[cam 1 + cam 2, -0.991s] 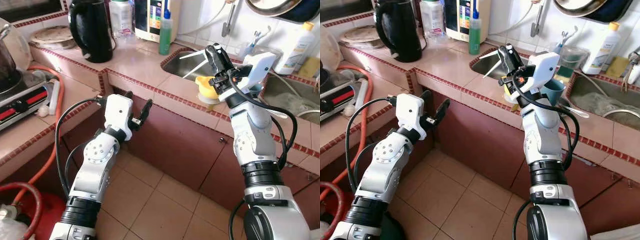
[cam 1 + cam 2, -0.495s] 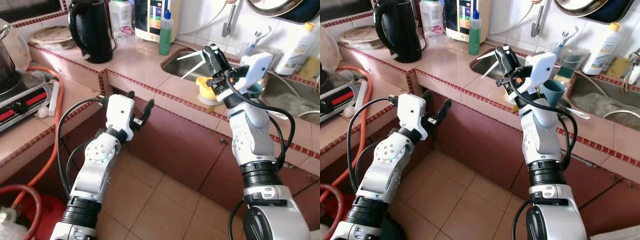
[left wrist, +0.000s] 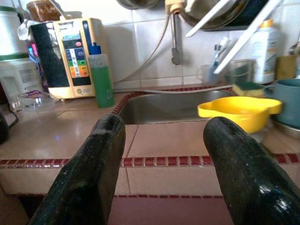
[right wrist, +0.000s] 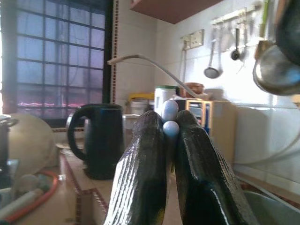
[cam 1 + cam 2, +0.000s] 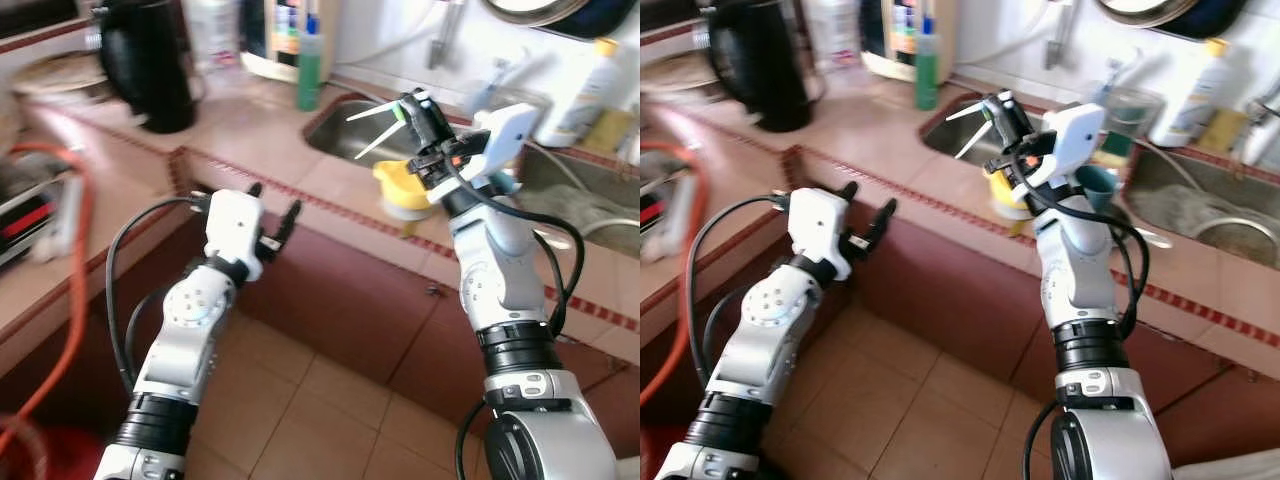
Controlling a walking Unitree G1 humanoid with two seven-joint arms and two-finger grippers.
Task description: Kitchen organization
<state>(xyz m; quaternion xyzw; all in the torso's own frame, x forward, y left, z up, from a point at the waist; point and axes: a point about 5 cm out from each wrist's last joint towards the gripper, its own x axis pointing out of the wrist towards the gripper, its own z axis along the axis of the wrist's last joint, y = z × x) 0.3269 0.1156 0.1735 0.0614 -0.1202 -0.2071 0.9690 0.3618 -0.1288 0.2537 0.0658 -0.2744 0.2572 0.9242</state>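
My right gripper [image 5: 413, 104] is raised over the counter by the sink [image 5: 352, 130], shut on two thin white chopsticks [image 5: 372, 128] that point out over the basin. In the right wrist view their rounded white ends [image 4: 169, 119] sit pinched between the fingers [image 4: 143, 173]. A yellow bowl [image 5: 401, 186] sits on the counter just below that gripper, with a teal cup [image 5: 1099, 186] behind it. My left gripper [image 5: 275, 200] hovers open and holds nothing, in front of the counter's tiled edge [image 3: 154, 161]; through it I see the yellow bowl [image 3: 239, 111].
A black kettle [image 5: 147, 68], a green bottle [image 5: 309, 68] and a water purifier [image 3: 70, 58] stand along the back of the counter. A white bottle [image 5: 577, 90] stands by a second sink [image 5: 1200, 205]. An orange hose [image 5: 82, 230] runs at left. Tiled floor lies below.
The whole picture has shifted and blurred, so the camera moved. Both arms keep much the same pose; the right gripper still holds the chopsticks, the left stays open.
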